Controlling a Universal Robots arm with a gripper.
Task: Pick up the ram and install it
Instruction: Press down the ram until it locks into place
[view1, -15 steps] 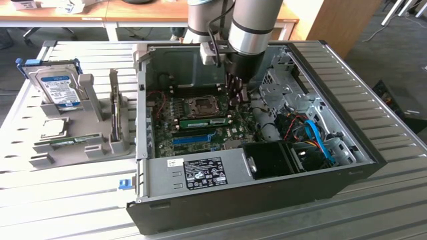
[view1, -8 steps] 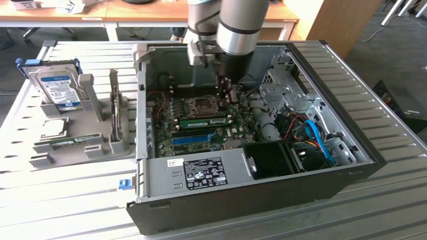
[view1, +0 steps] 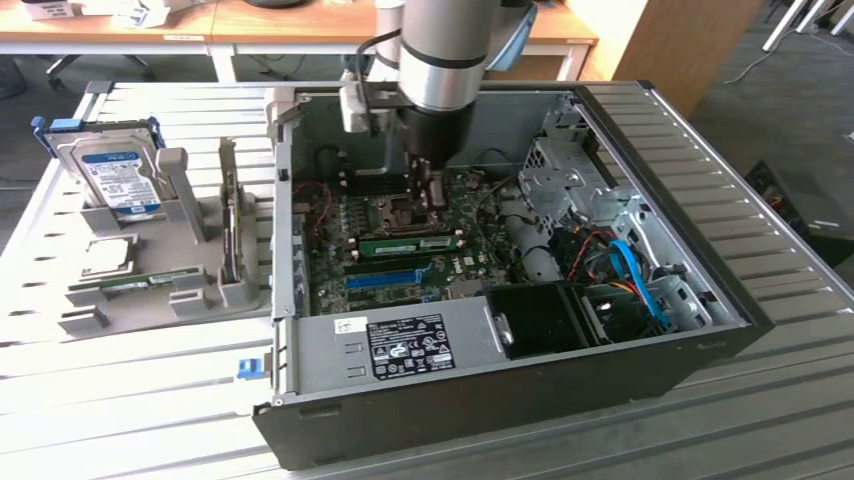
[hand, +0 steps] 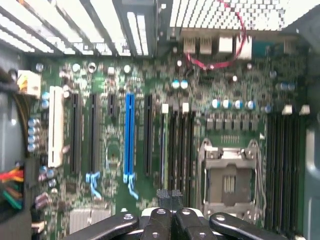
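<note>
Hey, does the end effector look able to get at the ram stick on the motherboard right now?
Probably yes. The end effector hangs shut inside the open case, close to the ram stick, and nothing covers the stick.

The arm (view1: 441, 50) is cut off at twelve o'clock and hides part of the motherboard (view1: 400, 230). The hard drive (view1: 114, 175) label is unreadable.

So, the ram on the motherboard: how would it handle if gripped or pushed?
The ram looks like a thin, flat green board, so it is probably stiff and light. It is long and narrow, which leaves little to grip, so it may slip or twist. Being that thin, it could well crack if pushed sideways.
</note>
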